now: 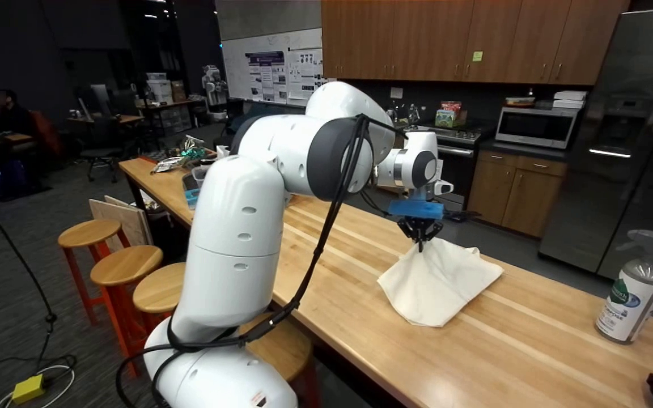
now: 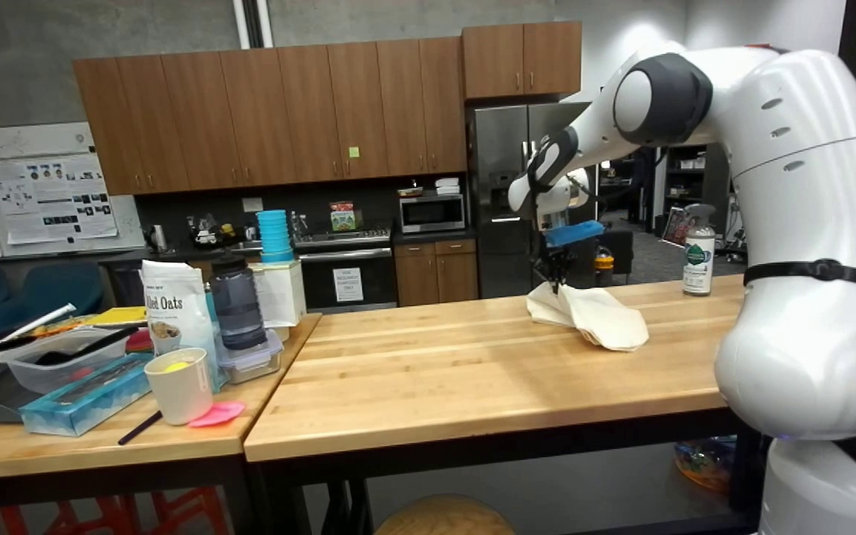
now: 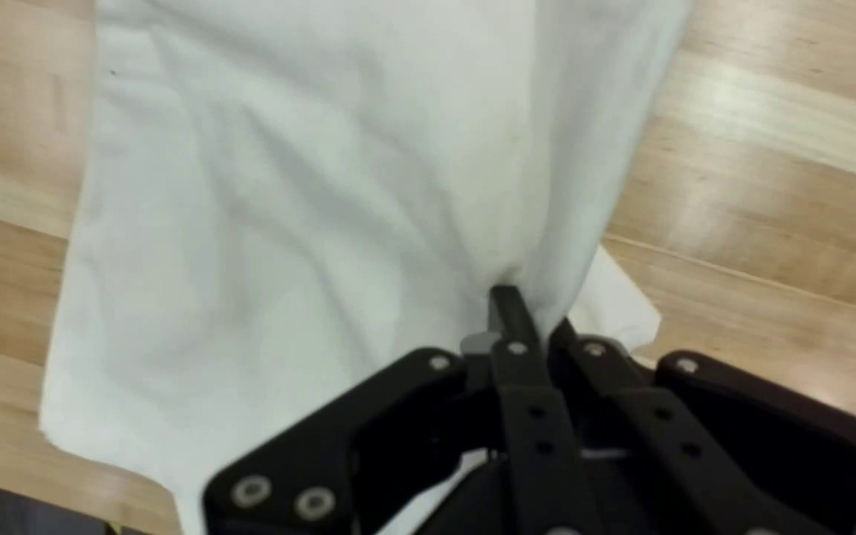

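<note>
Hand (image 1: 420, 245): clenched, pointing down, grasping a gathered fold of the cream cloth (image 1: 442, 283).
Cream cloth: near the worktop's (image 1: 349, 272) far edge; peak held up by the pinch, remainder slumped, probably from limpness.
Spray bottle (image 1: 632, 300): upright by the same edge, well apart; flat base presumably keeps it standing.
Refrigerator (image 1: 618, 181): beyond that edge, metal-fronted.

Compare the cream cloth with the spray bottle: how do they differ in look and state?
The cream cloth is creased and draped, while the spray bottle has a firm, upright shape. The cloth looks plain; the bottle carries a printed label. The cloth is pinched in the closed gripper and raised at that spot; the bottle stands apart, untouched. Both rest on the wooden table, the cloth in part.
</note>
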Tool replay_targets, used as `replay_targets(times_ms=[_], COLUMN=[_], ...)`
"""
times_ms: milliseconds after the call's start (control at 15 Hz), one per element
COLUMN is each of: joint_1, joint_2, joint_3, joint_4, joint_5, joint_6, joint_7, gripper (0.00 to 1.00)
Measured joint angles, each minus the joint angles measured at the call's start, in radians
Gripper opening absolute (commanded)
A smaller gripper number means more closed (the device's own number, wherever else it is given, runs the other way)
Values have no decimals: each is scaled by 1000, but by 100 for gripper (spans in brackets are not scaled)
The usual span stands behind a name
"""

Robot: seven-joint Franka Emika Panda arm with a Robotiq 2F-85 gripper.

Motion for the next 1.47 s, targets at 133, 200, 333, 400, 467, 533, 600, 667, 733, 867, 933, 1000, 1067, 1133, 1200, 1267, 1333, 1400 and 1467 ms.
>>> replay_targets(times_ms=[133,200,333,400,467,533,600,667,733,867,933,1000,1067,1133,1200,1267,1333,1400,1467], joint_1=[29,42,67,79,91,103,114,125,135,151,156,159,159,157,155,152,148,143,138], joint_2=[37,54,88,105,121,136,149,159,166,173,173,173,171,167,161,152,138,120,100], joint_3=[34,49,75,88,102,116,130,143,154,167,170,170,169,165,159,151,143,133,124], joint_4=[31,50,90,111,131,149,164,176,185,194,197,199,200,200,197,191,179,161,140], joint_5=[4,4,4,4,4,7,11,17,20,22,22,22,22,22,23,25,29,35,40], joint_6=[-23,-38,-73,-90,-106,-118,-130,-142,-153,-176,-185,-194,-200,-206,-212,-214,-215,-215,-215], joint_7=[-25,-38,-65,-80,-97,-114,-129,-146,-161,-178,-179,-179,-176,-171,-159,-142,-119,-93,-67], gripper=[1,1,1,1,1,1,1,1,1,1,1,1,1,1,1,1,1,1,1])
